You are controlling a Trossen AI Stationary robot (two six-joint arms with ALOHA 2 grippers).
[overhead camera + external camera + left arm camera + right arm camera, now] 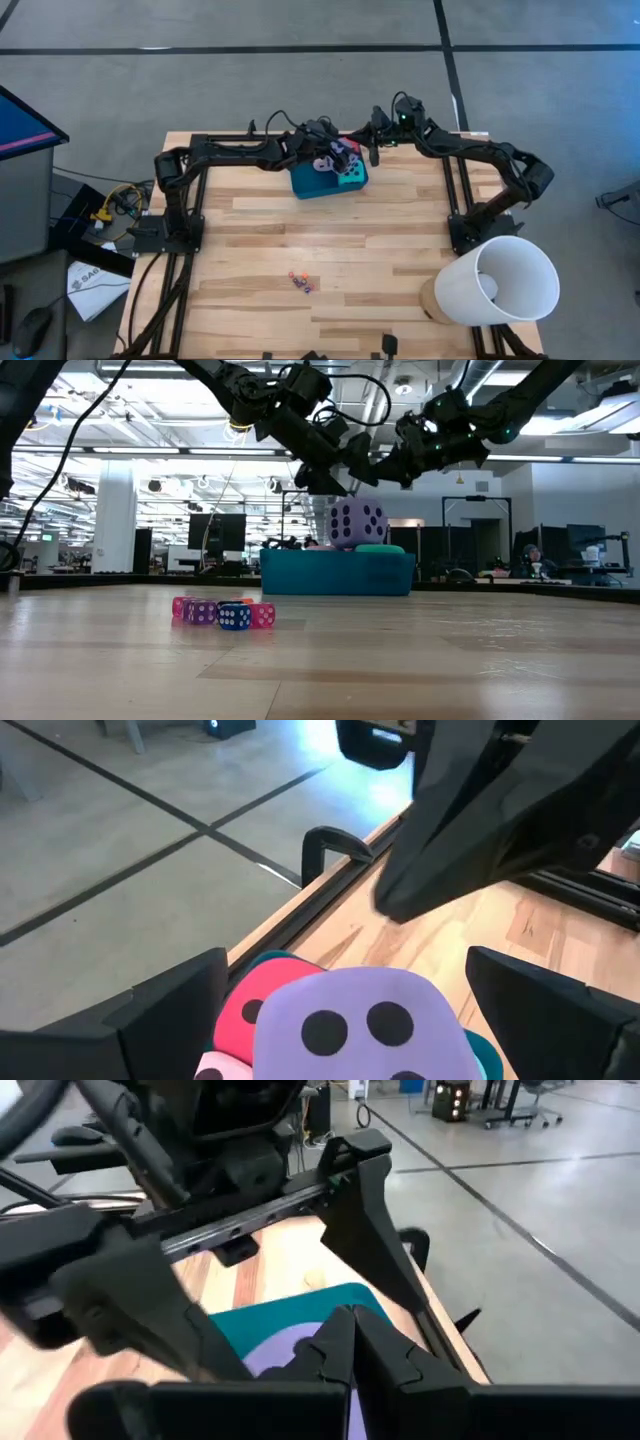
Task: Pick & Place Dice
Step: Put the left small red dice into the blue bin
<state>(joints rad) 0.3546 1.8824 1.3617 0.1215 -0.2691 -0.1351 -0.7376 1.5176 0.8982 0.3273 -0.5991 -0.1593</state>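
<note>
Dice sit in a teal tray (310, 184) at the far middle of the wooden table (330, 250). Purple die (357, 522) sits uppermost, resting above the tray's rim in the low view; the same die shows from above at (326, 162) and close up in the left wrist view (350, 1025). Red die (262, 1000) lies just beside and partly under it, toward the table's far edge, and a pink die (218, 1068) shows only as a corner next to the red one. Turquoise die (355, 178) lies at the right end of the tray, appearing in the low view as a green curve (380, 548) at the rim.

Left gripper (338, 152) hangs directly over the purple die with its fingers (160, 1010) spread wide to either side of it; they hold nothing, and whether they touch the die cannot be told. Right gripper (374, 150) hovers just right of the left one, above the tray's far right corner, its fingers (350, 1342) pressed together and empty.

Several tiny dice (222, 612), pink, purple and blue, lie in a tight cluster on the near middle of the table, well apart from the tray. White lamp shade (497, 281) occupies the near right corner.
</note>
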